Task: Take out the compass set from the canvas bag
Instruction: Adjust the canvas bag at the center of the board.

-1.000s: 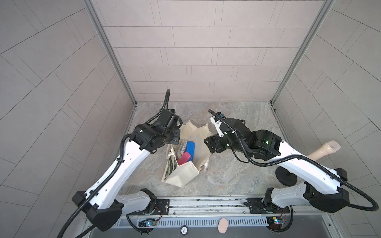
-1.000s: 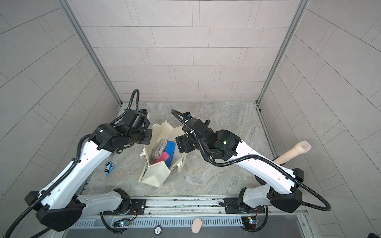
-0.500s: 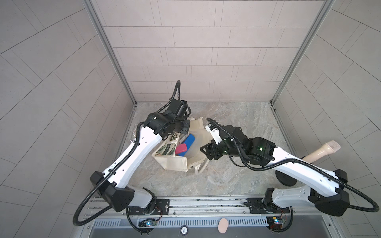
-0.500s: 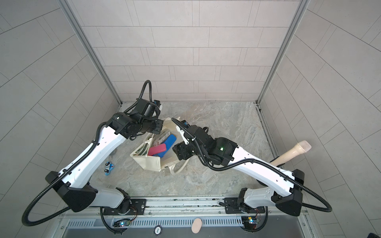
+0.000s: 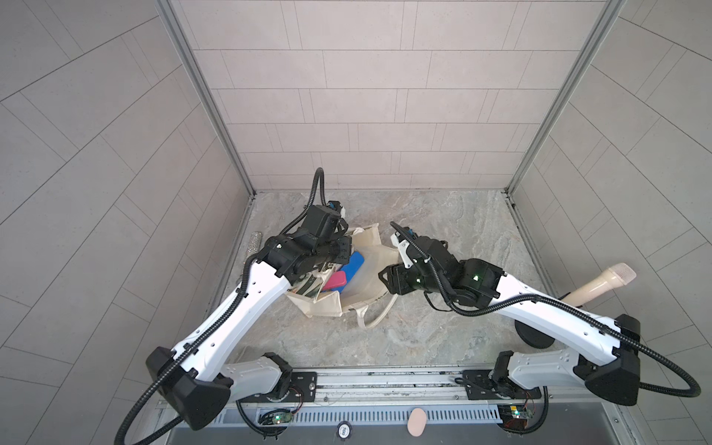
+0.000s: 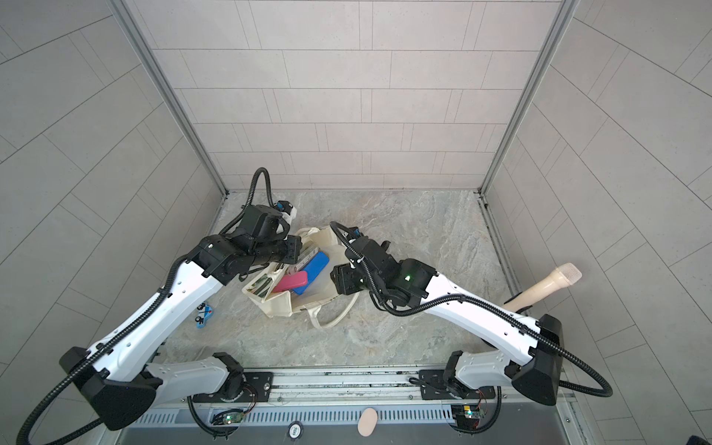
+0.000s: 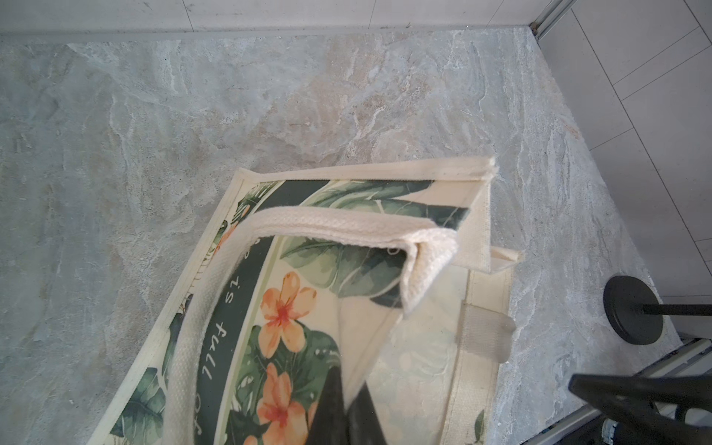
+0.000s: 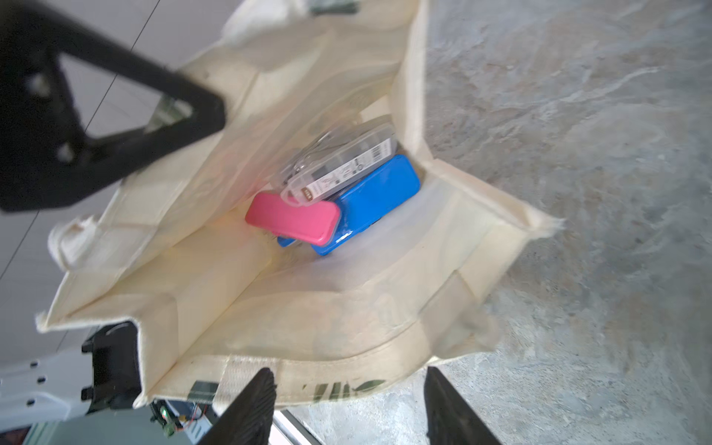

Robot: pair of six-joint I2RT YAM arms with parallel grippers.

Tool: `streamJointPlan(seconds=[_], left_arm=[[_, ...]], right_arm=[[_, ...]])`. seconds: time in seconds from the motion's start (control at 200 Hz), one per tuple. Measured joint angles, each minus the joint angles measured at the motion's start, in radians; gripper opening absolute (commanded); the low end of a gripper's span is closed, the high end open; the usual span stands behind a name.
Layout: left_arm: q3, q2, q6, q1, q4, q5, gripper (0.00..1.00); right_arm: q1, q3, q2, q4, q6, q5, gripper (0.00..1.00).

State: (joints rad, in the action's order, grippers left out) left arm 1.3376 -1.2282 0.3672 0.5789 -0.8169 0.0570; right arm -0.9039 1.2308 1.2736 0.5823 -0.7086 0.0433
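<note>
In both top views the canvas bag lies tipped on the surface, left of centre, with its mouth turned right. The left pincer sits at the bag's far-left rim, and the right pincer waits at the right rim. In a top view the clear compass set shows inside, over a blue case and a pink case. One loop handle trails toward the near side. The surface right of and beyond the bag is bare, which leaves room for lifting out.

The left wrist view shows the left pincer closed tight on the printed wall's edge, probably to prop the mouth open. A black stand base sits well apart.

In the right wrist view the right pincer is spread wide, astride the bag's near rim and gripping nothing. The compass set lies deep in the bag, against the side seam. The reach must pass the rim without snagging the fabric.
</note>
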Motion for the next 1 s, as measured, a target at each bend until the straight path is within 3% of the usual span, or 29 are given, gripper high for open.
streamJointPlan(seconds=[0.065,0.21,0.546,0.666,0.821,0.911,0.996], left_arm=[[0.007,-0.002,-0.001,0.000,-0.007,0.002,0.00],[0.013,-0.004,-0.005,0.000,-0.011,0.019,0.00],[0.018,-0.004,-0.021,0.000,-0.027,0.032,0.00],[0.018,-0.004,-0.021,0.000,-0.027,0.042,0.00],[0.019,-0.004,-0.024,0.000,-0.027,0.045,0.00],[0.019,-0.004,-0.024,0.000,-0.027,0.045,0.00],[0.019,-0.004,-0.025,0.000,-0.028,0.045,0.00]], right_arm=[[0.039,-0.014,-0.002,-0.019,-0.028,0.011,0.55],[0.071,-0.004,0.010,-0.023,-0.024,0.031,0.58],[0.147,0.357,0.232,0.090,0.197,0.050,0.46],[0.149,0.417,0.312,0.131,0.221,0.080,0.40],[0.163,0.421,0.369,0.160,0.213,0.122,0.29],[0.172,0.418,0.378,0.166,0.207,0.133,0.17],[0.178,0.418,0.378,0.162,0.189,0.135,0.00]])
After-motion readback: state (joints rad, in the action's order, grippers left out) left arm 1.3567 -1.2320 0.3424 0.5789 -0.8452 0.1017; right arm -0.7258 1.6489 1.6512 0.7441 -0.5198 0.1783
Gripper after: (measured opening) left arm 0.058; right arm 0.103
